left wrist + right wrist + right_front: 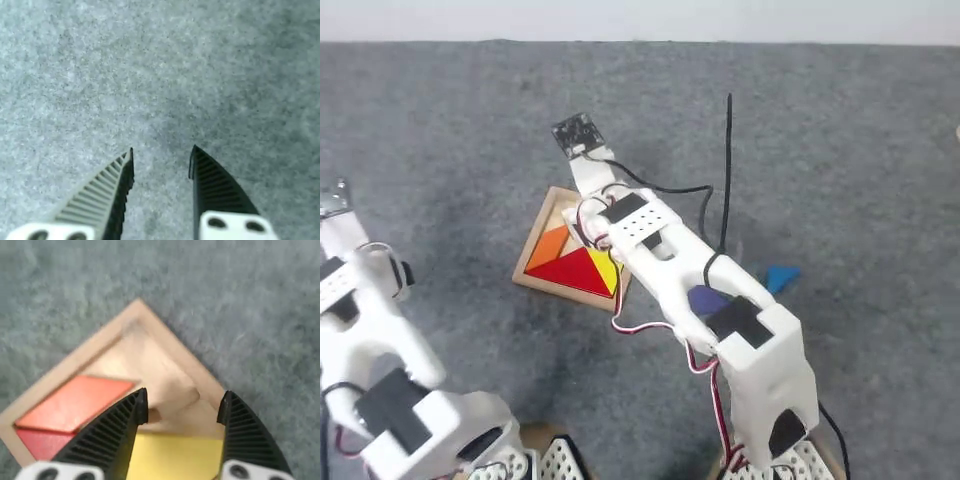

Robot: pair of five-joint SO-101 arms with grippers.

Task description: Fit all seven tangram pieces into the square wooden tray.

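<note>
The square wooden tray (531,262) lies mid-table, turned like a diamond. Inside it are an orange piece (552,245), a red triangle (572,270) and a yellow piece (605,268). My right gripper (182,400) hangs open just above the tray (165,335), over the bare wood beside the yellow piece (172,457) and the orange piece (80,402), with nothing between its fingers. A blue piece (780,277) and a purple piece (707,299), partly hidden by the right arm, lie on the carpet right of the tray. My left gripper (161,152) is open over bare carpet.
Grey carpet covers the table. The right arm (720,310) reaches from the front edge across to the tray, trailing a black cable (728,170). The left arm (360,300) stands at the left edge, well away from the tray.
</note>
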